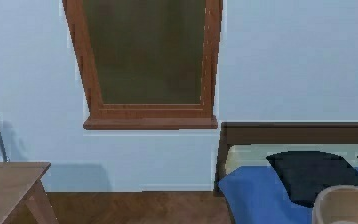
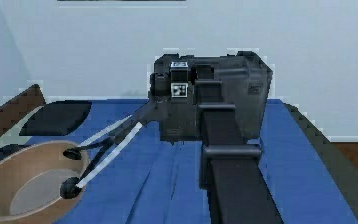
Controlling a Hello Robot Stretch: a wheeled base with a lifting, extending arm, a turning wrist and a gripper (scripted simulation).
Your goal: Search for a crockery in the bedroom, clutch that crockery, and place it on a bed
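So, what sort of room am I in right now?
Most likely a bedroom: a bed with a blue cover and wooden headboard, dark pillows on it, and a wood-framed window nearby.

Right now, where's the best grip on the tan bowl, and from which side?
Probably the rim of the tan bowl, one finger inside the wall and one outside, coming down from above on its side nearest the gripper. It stands upright, mouth up, against the blue bed cover, so the thin rim is the exposed edge.
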